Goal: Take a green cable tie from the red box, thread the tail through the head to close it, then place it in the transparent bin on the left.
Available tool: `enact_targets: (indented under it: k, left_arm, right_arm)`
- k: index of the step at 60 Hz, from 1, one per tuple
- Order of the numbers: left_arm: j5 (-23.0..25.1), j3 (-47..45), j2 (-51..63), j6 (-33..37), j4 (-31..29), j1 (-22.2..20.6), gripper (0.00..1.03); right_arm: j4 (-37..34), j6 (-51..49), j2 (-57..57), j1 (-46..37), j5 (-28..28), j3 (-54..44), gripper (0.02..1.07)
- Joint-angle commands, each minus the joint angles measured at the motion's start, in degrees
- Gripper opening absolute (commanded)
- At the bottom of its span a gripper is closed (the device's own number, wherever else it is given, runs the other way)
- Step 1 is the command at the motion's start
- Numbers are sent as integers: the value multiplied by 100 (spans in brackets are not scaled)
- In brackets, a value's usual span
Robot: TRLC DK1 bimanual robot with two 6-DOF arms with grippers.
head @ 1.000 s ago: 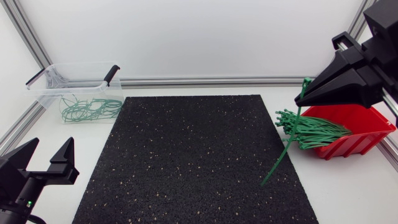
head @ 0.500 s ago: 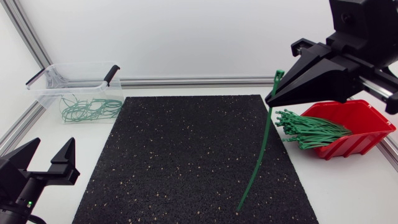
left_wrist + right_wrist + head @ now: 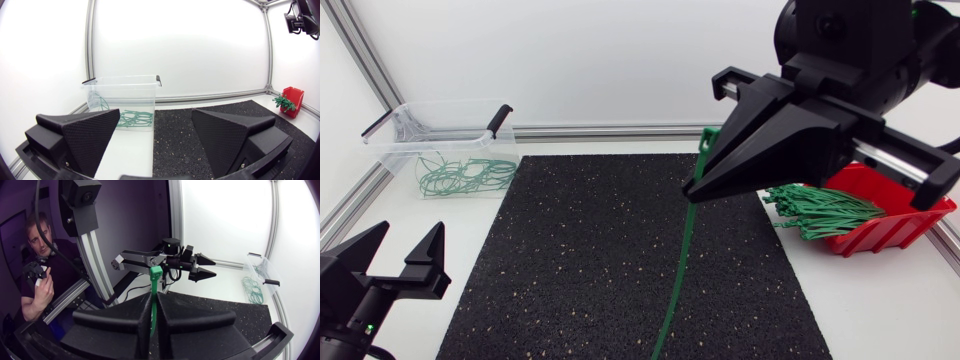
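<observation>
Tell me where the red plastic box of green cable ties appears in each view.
Head view: red plastic box at the right, partly hidden by the right gripper.
Left wrist view: far ahead of the left gripper, past the black mat.
Right wrist view: not in it.
Shared landmark: the transparent plastic bin, in all three.

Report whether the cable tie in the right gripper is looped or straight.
Straight, not looped. The cable tie hangs as one line from the right gripper, its tail free over the black mat.

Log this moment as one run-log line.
right gripper shut on green cable tie, tail hanging over mat | left gripper open, empty | tie unthreaded | transparent bin holds looped ties
</observation>
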Motion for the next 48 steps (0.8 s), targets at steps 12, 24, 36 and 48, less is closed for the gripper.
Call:
enact_targets:
  k: [12, 24, 36, 48]
  left_arm:
    - [-6, -202, -14, 61, -175, -371, 100]
    - [-6, -211, -32, 105, -148, -423, 100]
    - [-6, -211, -41, 123, -122, -423, 100]
    - [-6, -176, -41, 149, -69, -476, 99]
  right_arm:
    - [-1107, -633, 356, 203, -265, 134, 8]
    - [-1115, -852, 497, 370, -282, 169, 8]
    - [-1124, -1002, 752, 370, -282, 266, 8]
    - [-1124, -1019, 892, 388, -274, 459, 8]
